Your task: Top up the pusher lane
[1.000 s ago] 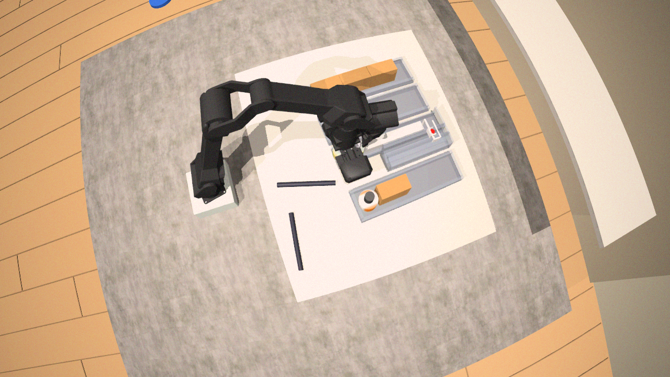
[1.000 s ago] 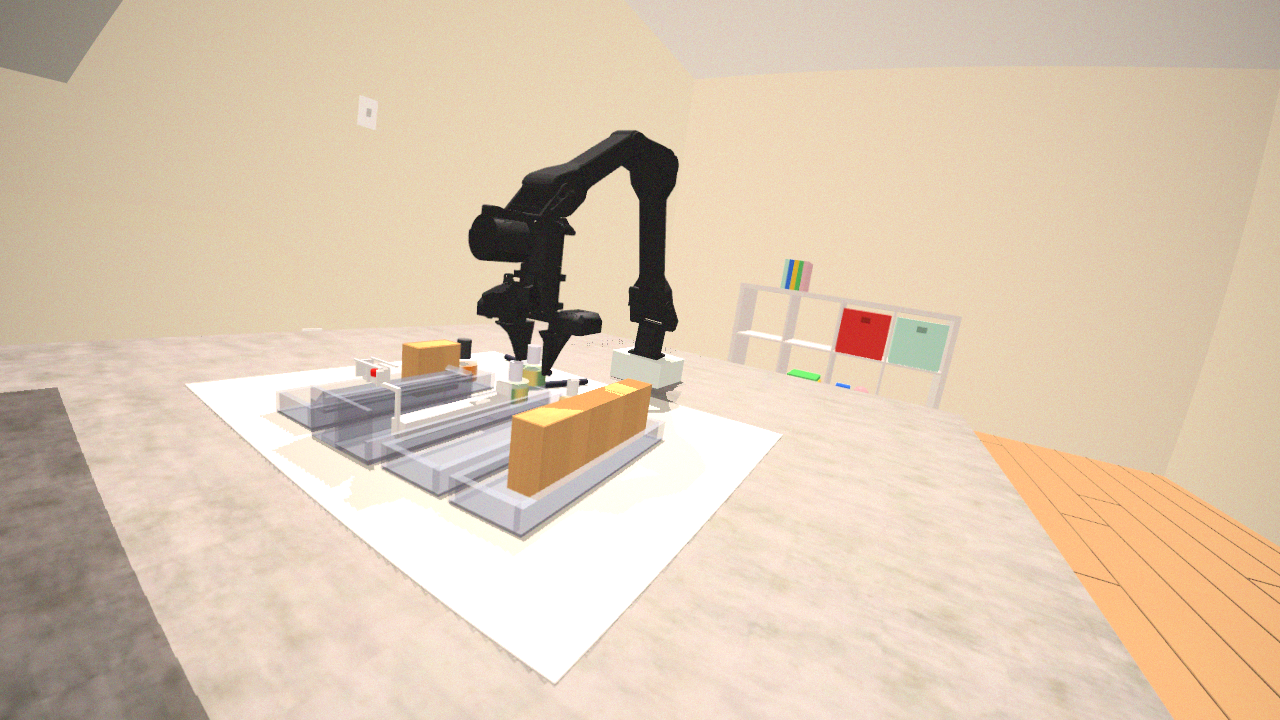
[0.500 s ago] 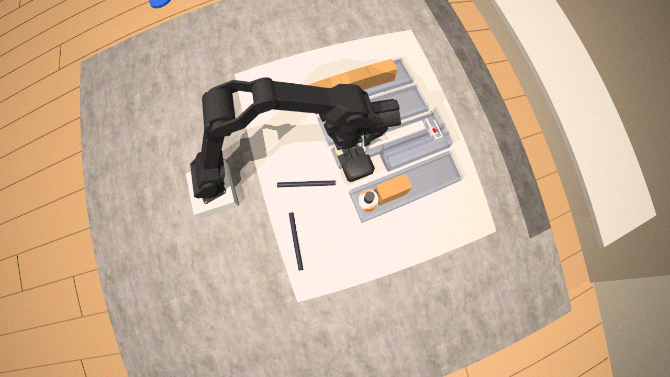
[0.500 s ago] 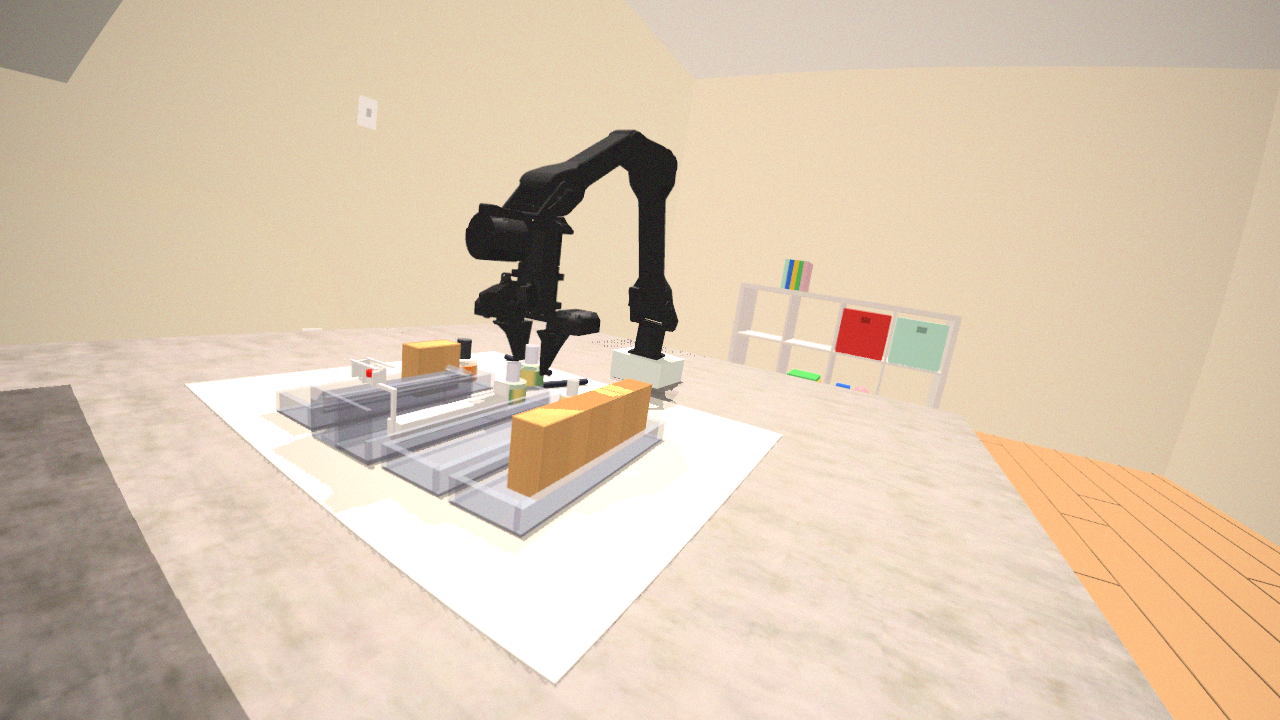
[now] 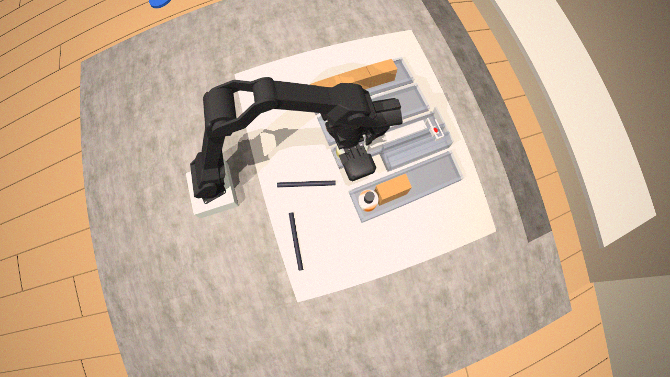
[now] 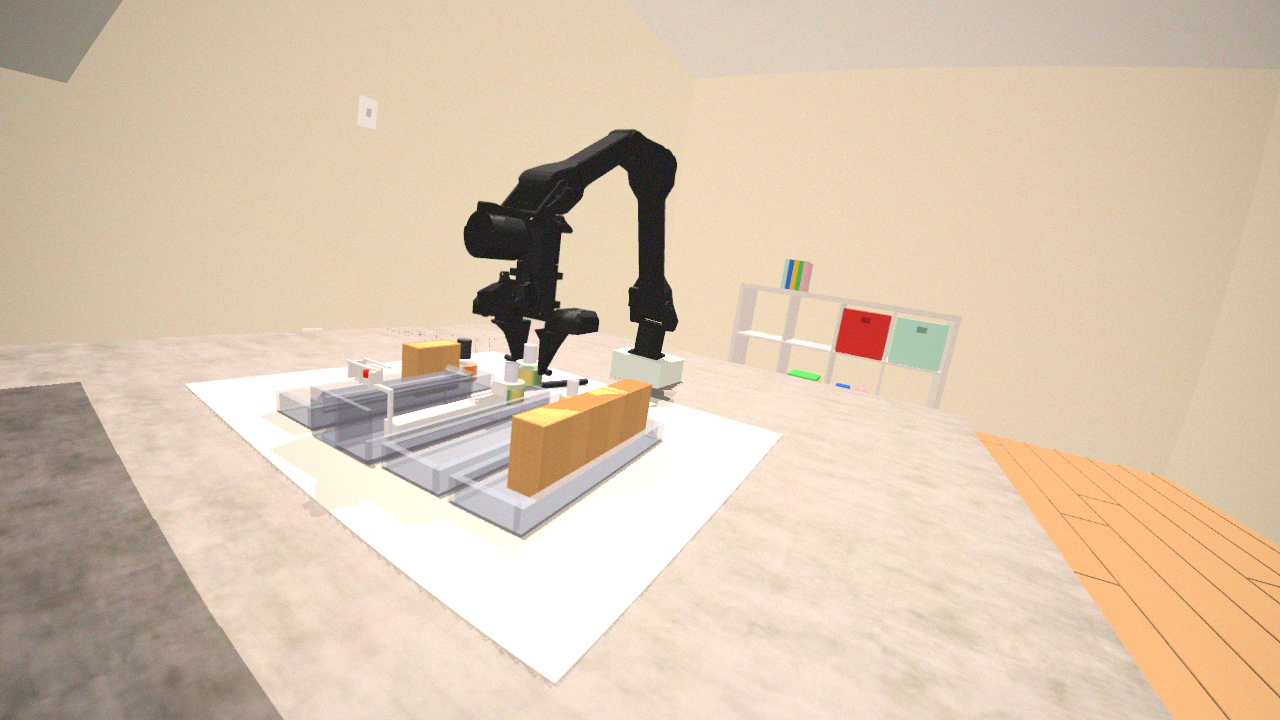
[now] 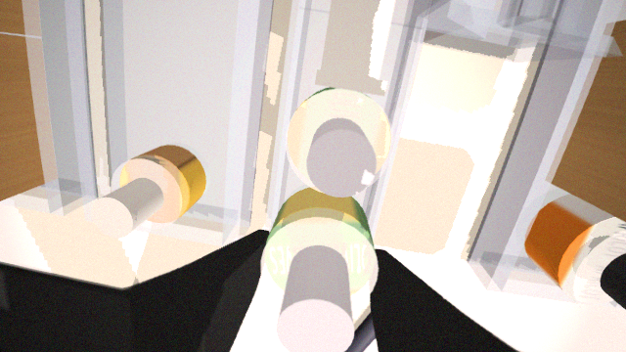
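Note:
My gripper (image 6: 531, 365) (image 7: 320, 250) is shut on a jar (image 6: 529, 374) (image 7: 320, 232) with a green and yellow label and a grey cap, held upright at the front end of the sprung lane. A matching jar (image 6: 515, 391) (image 7: 299, 129) stands in that lane just behind it; the two look touching or nearly so. The clear lane wall (image 7: 289, 98) runs beside them. The white pusher part (image 6: 429, 417) reaches back to a carriage with a red marker (image 5: 435, 130) (image 6: 365, 373). The front stop is hidden, and I cannot tell whether the held jar's base touches the floor.
An amber jar (image 7: 191, 178) stands at the front of one neighbouring lane. An orange jar (image 5: 368, 206) (image 6: 469, 368) (image 7: 555, 240) with a black cap stands in the other outer lane, before an orange block (image 5: 394, 188) (image 6: 430, 360). More orange blocks (image 5: 381, 75) (image 6: 577, 434) fill the far lane. Two dark rods (image 5: 305, 184) (image 5: 295, 241) lie in front.

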